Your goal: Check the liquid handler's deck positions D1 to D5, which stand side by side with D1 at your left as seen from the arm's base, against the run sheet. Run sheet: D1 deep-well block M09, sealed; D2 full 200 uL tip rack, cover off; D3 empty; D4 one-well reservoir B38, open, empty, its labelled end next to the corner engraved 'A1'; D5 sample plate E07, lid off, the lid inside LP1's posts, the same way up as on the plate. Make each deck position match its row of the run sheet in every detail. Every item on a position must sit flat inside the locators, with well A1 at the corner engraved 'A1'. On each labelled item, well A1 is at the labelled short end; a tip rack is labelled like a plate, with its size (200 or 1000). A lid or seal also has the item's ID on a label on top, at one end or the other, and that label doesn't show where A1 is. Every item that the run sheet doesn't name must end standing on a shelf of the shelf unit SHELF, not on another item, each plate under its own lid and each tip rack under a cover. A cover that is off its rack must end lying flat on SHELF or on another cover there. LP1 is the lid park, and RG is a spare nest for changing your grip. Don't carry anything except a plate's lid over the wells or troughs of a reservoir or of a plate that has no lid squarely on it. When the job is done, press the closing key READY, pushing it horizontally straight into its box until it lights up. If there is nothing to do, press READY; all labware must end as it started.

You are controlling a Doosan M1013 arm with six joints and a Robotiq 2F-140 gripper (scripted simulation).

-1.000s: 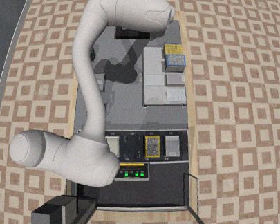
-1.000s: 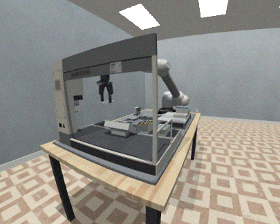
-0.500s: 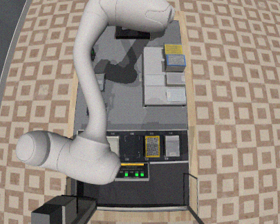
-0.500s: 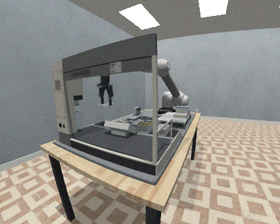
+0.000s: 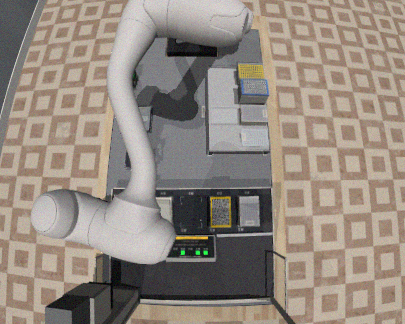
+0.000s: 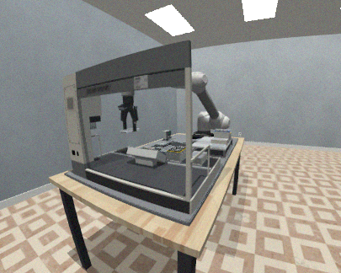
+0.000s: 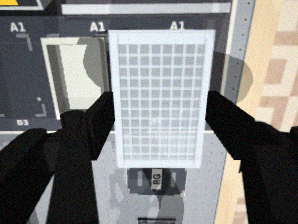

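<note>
In the wrist view my gripper [image 7: 159, 105] is shut on the long sides of a thin, clear, gridded plate [image 7: 159, 97] and holds it level, high above the deck. In the exterior view the gripper [image 6: 128, 122] hangs under the handler's frame with the plate [image 6: 128, 131] in its fingers. Below it the RG nest [image 7: 156, 180] shows. Beyond it lie the empty D3 position [image 7: 20, 75] and a cream reservoir [image 7: 75, 75] in the position beside it; the plate hides the position after that. In the top view the deck row shows a grey block [image 5: 249, 211], a yellow tip rack [image 5: 220, 212], an empty position [image 5: 193, 212] and the reservoir [image 5: 164, 207]. My arm hides the gripper there.
The shelf unit [image 5: 238, 111] holds a yellow rack [image 5: 250, 70], a blue-rimmed rack [image 5: 254, 89] and two pale plates [image 5: 254, 114] [image 5: 254, 136]. A panel with green lights [image 5: 191, 248] sits in front of the deck. The handler's frame posts [image 6: 189, 139] stand around the deck.
</note>
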